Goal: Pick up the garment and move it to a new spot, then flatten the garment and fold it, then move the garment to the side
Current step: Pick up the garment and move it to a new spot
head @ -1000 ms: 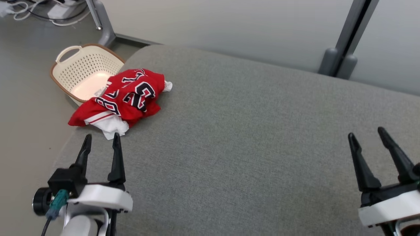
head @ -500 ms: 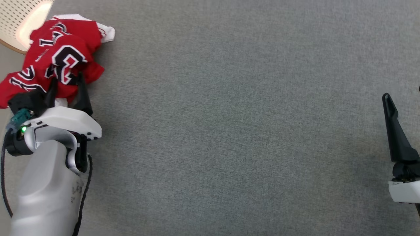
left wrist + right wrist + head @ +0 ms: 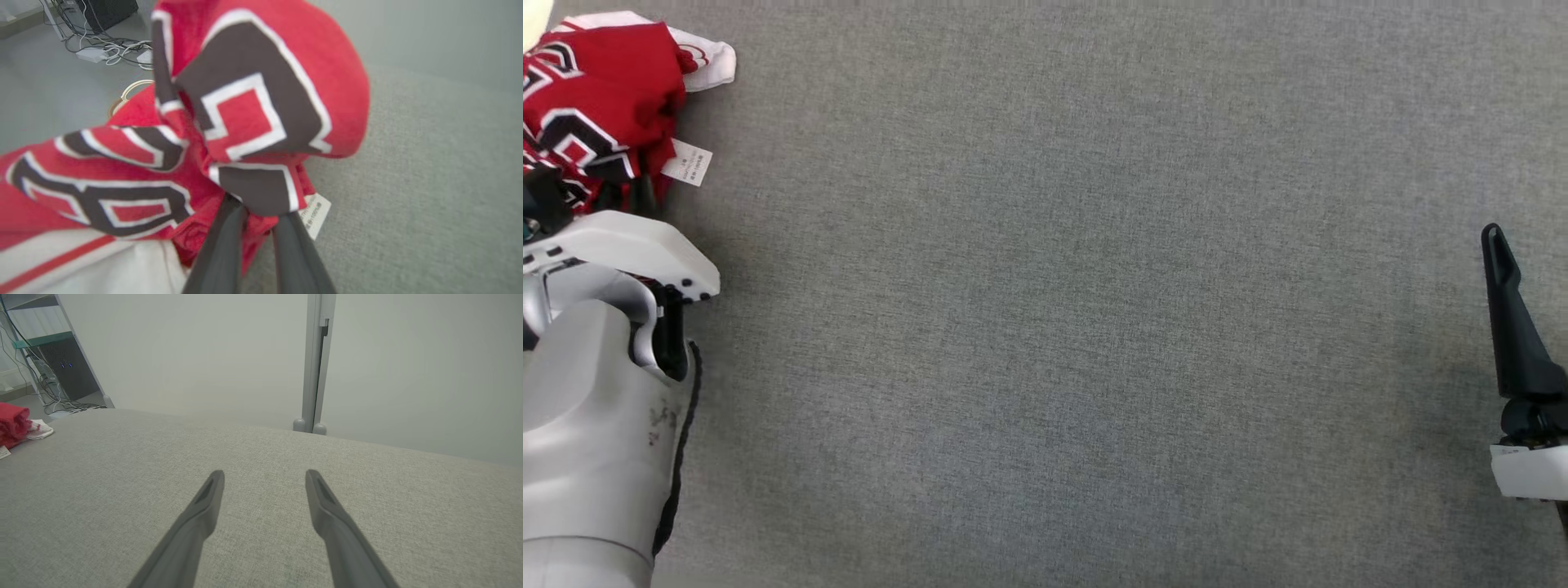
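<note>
The garment [image 3: 600, 82] is a crumpled red jersey with black-and-white numbers and white trim, lying at the far left of the grey padded surface [image 3: 1094, 327]. In the left wrist view my left gripper [image 3: 258, 209] is shut on a bunched fold of the garment [image 3: 253, 102], with a white care tag [image 3: 316, 214] hanging beside the fingers. In the head view its fingertips are buried in the cloth. My right gripper [image 3: 265, 477] hovers open over bare surface at the right, holding nothing; one of its fingers [image 3: 1509, 318] shows at the head view's right edge. The garment [image 3: 14, 422] also sits far left in the right wrist view.
A cream basket's handle [image 3: 130, 87] peeks out behind the garment, off the surface's left end. Cables and a power strip [image 3: 102, 49] lie on the floor beyond. A grey wall with a vertical post [image 3: 316, 363] stands behind the surface's far edge.
The head camera has tilted down. My left gripper reached into the garment and closed on a fold, which is now bunched up with its tag showing. The right gripper stayed open.
</note>
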